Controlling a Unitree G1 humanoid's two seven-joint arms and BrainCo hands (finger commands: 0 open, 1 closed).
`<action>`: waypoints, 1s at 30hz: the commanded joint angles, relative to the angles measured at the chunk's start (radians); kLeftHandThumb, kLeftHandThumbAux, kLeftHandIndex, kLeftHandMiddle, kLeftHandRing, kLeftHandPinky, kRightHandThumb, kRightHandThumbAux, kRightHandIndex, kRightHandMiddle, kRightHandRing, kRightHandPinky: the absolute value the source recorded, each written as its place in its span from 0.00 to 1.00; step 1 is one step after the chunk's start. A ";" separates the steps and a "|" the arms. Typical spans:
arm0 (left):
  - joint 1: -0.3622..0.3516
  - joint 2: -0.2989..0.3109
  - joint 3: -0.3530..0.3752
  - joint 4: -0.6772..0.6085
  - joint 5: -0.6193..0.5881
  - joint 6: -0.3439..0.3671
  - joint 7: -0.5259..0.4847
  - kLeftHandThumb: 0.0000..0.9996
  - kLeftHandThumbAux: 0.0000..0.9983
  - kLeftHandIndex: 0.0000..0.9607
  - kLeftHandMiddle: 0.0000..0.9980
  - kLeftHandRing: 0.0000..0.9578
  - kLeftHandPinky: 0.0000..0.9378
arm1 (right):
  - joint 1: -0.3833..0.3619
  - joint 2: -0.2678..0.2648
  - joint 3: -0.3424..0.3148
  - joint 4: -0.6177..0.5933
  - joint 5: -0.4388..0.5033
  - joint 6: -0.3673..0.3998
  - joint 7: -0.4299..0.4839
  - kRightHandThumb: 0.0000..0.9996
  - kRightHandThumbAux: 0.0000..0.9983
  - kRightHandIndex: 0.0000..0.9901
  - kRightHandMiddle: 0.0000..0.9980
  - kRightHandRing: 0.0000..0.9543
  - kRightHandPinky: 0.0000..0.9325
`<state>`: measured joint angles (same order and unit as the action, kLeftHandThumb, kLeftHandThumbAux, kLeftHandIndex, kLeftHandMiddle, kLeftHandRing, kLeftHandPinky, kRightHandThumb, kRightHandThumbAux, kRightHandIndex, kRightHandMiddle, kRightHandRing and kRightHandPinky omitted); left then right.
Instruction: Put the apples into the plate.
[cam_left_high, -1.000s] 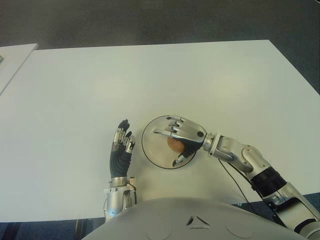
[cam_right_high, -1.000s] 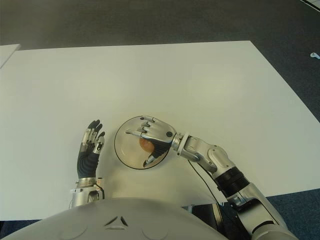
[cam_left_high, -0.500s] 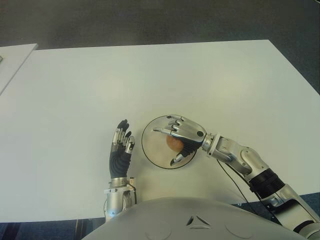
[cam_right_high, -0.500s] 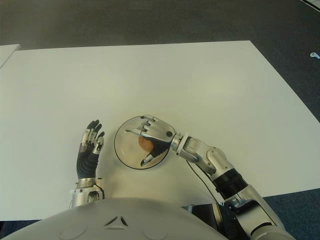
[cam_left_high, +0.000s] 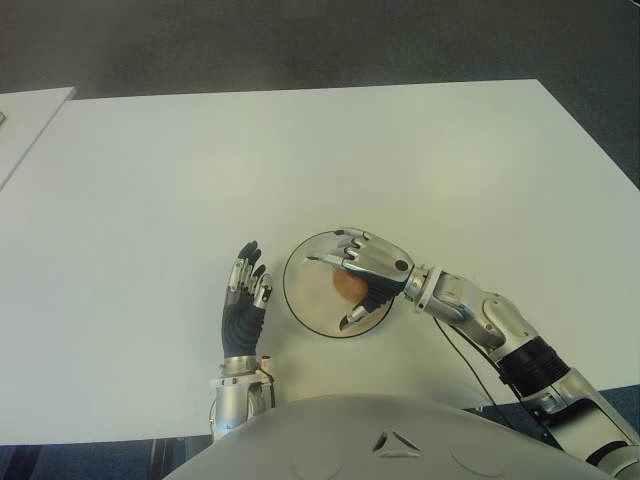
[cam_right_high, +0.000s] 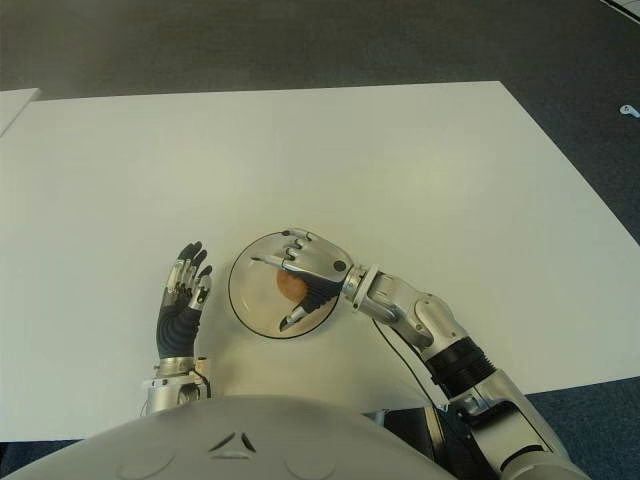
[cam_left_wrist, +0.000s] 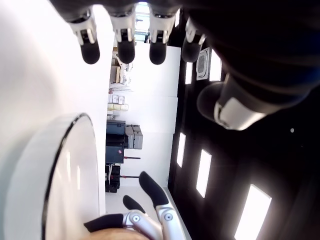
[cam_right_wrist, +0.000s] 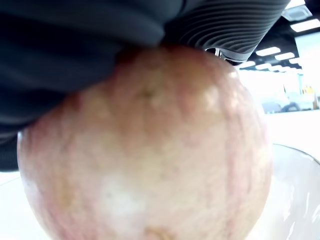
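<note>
Apple (cam_left_high: 347, 286) sits under the right hand's (cam_left_high: 368, 272) curled fingers (cam_left_high: 326, 262), over the plate (cam_left_high: 305, 302).

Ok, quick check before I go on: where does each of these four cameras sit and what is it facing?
Left eye view: on the head, looking down at the white table; shows both arms, the right robot hand over the plate, the left robot hand beside it.
Right eye view: same head camera, slightly offset; same scene.
Left wrist view: on the left wrist, past its fingertips toward the plate rim.
Right wrist view: on the right wrist, filled by the apple against the palm.
Shared: both wrist views catch the plate.
</note>
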<state>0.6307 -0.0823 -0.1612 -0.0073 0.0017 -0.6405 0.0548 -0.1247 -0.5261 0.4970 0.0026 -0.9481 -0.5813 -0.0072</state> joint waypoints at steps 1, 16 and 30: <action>0.001 -0.007 0.000 0.010 -0.007 0.018 -0.004 0.16 0.55 0.08 0.07 0.06 0.06 | -0.001 0.013 -0.009 0.003 0.068 0.002 0.032 0.06 0.31 0.00 0.00 0.00 0.00; -0.001 -0.018 -0.009 0.011 -0.038 0.011 -0.004 0.20 0.53 0.12 0.10 0.09 0.11 | 0.011 0.054 -0.039 0.026 0.312 0.005 0.134 0.08 0.27 0.00 0.00 0.00 0.00; -0.021 -0.017 -0.012 0.040 -0.091 0.010 -0.033 0.19 0.51 0.13 0.08 0.06 0.07 | 0.008 0.089 -0.056 0.033 0.317 0.043 0.150 0.10 0.25 0.00 0.00 0.00 0.00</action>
<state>0.6112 -0.0852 -0.1723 0.0154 -0.0811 -0.6385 0.0331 -0.1186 -0.4493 0.4499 0.0264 -0.6397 -0.5603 0.1344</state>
